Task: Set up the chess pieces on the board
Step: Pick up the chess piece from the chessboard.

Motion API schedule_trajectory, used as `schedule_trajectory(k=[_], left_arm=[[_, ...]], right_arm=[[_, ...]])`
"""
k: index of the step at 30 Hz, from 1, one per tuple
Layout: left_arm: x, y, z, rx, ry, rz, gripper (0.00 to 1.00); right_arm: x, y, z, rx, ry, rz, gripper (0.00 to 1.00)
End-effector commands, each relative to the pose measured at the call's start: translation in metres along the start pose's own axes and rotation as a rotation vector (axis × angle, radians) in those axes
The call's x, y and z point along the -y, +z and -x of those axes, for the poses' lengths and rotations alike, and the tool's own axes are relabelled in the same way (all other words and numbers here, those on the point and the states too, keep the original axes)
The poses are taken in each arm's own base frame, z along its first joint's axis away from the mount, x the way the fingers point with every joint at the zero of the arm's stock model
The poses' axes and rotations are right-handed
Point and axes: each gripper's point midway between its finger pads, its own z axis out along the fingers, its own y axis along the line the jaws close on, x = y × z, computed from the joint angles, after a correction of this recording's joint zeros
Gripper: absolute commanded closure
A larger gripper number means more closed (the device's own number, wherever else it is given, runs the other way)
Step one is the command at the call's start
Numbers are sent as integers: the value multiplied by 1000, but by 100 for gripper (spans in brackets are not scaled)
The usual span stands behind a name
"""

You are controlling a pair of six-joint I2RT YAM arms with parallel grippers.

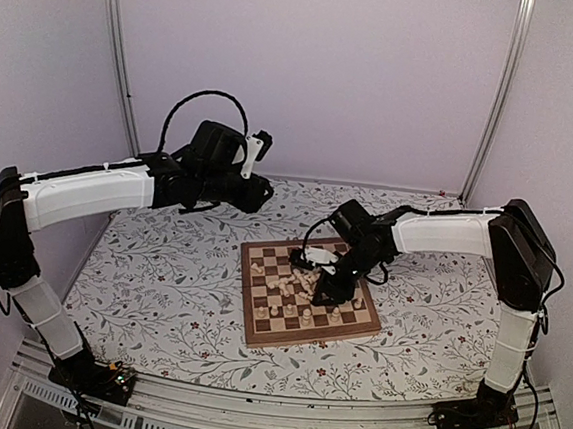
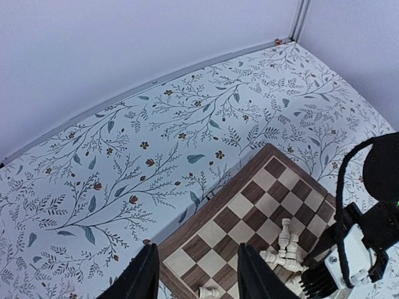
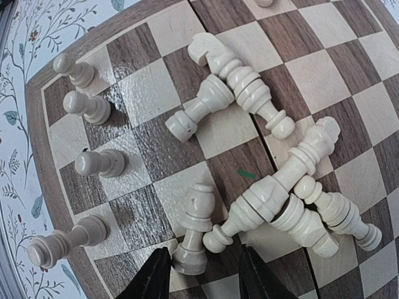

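Left arm (image 1: pixel 66 205): up from the near left corner of the tabletop, white forearm stretched toward the far side, well apart from the board.
Right arm (image 1: pixel 520 295): up from the near right corner, bent inward and down toward the board.
Tabletop (image 1: pixel 149 293): under a pale cloth printed with leafy sprigs and small red flowers.
Board (image 1: pixel 262 265): flat on the cloth, right of centre, set slightly askew; dark and light checks inside a brown border.
Standing chess pieces (image 3: pixel 100 163): four pale figures upright along one edge of the board in the right wrist view, each on its own square, apart from one another.
Fallen chess pieces (image 3: pixel 274 187): a loose heap of pale figures on their sides near the middle of the board, several crossing and touching.
Single fallen piece (image 3: pixel 193 227): just ahead of the right hand's fingers, in line with the gap between them; contact with either finger hard to judge from this angle.
Right hand (image 1: pixel 325 290): low over the middle of the board, fingers (image 3: pixel 156 277) apart, clamped on nothing visible.
Left hand (image 2: pixel 198 277): high above the far left part of the tabletop, fingers apart, part of the board and a pale piece showing through the gap, nothing held.
Back wall (image 1: pixel 329 78): plain and pale, directly behind the far edge of the cloth.
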Motion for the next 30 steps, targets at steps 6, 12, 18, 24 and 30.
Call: schedule_trajectory(k=[6,12,18,24,30], left_arm=[[4,3,3,-10,16,-13,56],[5,6,0,-23,22,-17,55],[9,9,-3,-36,13,-36,55],[48,1,1,-2,-13,-273,55],[92,-30,16,106,-17,-568,56]], right_arm=[[4,11,10,-1,1,-9,62],[3,9,7,-14,0,-14,74],[2,-29,12,58,-5,-20,79],[10,-90,40,258,52,29,80],[14,-130,63,405,83,97,82]])
